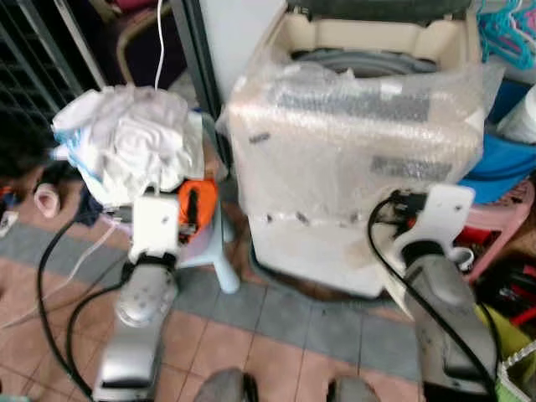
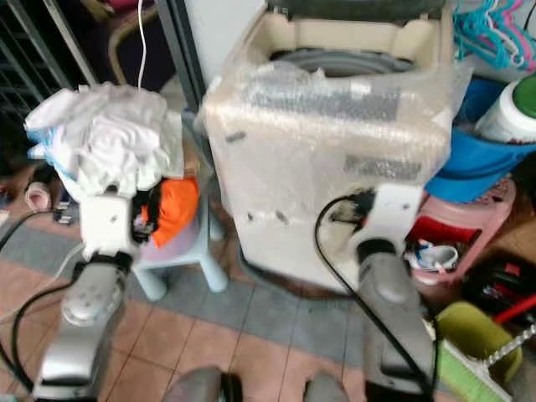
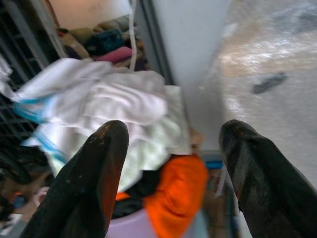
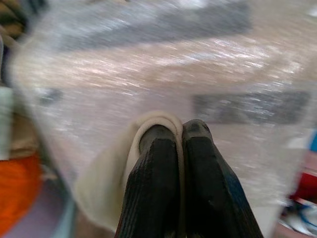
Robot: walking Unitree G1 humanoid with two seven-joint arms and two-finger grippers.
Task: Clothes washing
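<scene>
On the left, a heap of clothes [image 1: 134, 142] sits on a pale blue plastic stool [image 1: 219, 251]: soft, crumpled white cloth on top, some with light blue edging, and a bright orange piece [image 1: 197, 205] bulging out low at the side. The left gripper [image 3: 171, 173] hangs just before the heap with its two black fingers spread wide, holding nothing. To the right of the stool stands the washer [image 1: 360, 159], a boxy cream top-loader wrapped in glossy bubble wrap, its lid up and the grey drum rim showing. The right gripper [image 4: 181, 148] is in front of the washer's wrapped face, its ribbed black fingers pressed together on a fold of cream cloth [image 4: 106, 191]. Farther right are a blue tub [image 2: 477, 167] and a pink stool [image 2: 469, 213].
</scene>
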